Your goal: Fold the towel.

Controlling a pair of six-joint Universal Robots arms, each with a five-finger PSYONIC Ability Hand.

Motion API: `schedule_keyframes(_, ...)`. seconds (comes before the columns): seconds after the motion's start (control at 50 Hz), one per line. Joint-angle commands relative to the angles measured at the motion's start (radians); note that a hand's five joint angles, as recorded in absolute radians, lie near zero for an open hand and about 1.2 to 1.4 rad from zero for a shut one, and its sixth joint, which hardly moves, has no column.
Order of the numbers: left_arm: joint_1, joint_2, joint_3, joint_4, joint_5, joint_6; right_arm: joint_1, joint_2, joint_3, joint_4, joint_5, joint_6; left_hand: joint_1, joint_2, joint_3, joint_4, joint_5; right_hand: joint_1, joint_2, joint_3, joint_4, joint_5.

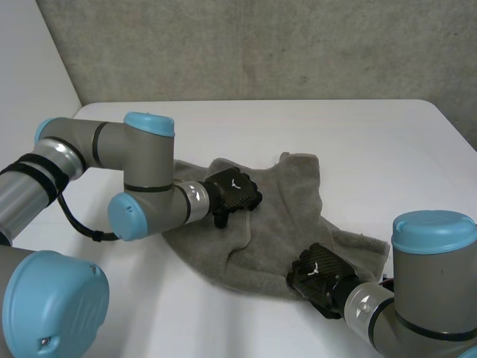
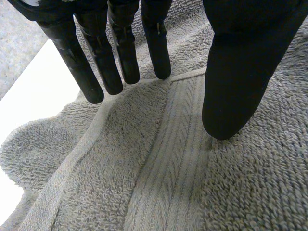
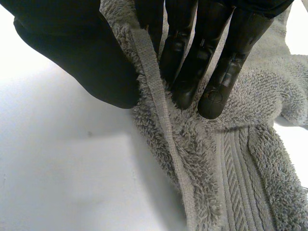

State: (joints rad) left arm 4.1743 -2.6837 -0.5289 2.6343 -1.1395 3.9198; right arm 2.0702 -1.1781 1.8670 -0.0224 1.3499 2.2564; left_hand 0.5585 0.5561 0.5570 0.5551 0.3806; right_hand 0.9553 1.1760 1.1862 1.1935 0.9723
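Head view: soft, even light covers the white worktop (image 1: 358,142) without hard glare, brightest on the tops of the light-blue arm caps (image 1: 149,123), and leaves only mild shading in the folds of the grey towel (image 1: 291,216). Left wrist view: the patch of worktop (image 2: 43,91) beside the left hand (image 2: 240,72) burns out to plain white, while its black fingers (image 2: 91,82) read as dark masses with thin highlights. Right wrist view: the worktop (image 3: 62,163) is bright and nearly featureless, the towel's (image 3: 231,159) pile is evenly lit, and the right hand's (image 3: 86,62) fingers (image 3: 211,96) carry a dull reflection near the tips.
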Motion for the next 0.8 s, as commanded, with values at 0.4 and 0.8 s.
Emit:
schedule_keyframes(0.4,0.0,0.038,-0.033,0.0,-0.095,0.041,-0.004,0.006,-0.011,-0.011,0.008,0.002,0.779,0.782,0.781,0.783,0.783,0.398,0.177,0.167,0.16,0.206)
schedule_keyframes(0.8,0.055,0.316,-0.314,0.004,-0.149,0.026,-0.051,-0.015,-0.067,0.002,0.018,0.006,0.838,0.84,0.839,0.841,0.841,0.398,0.177,0.167,0.16,0.206)
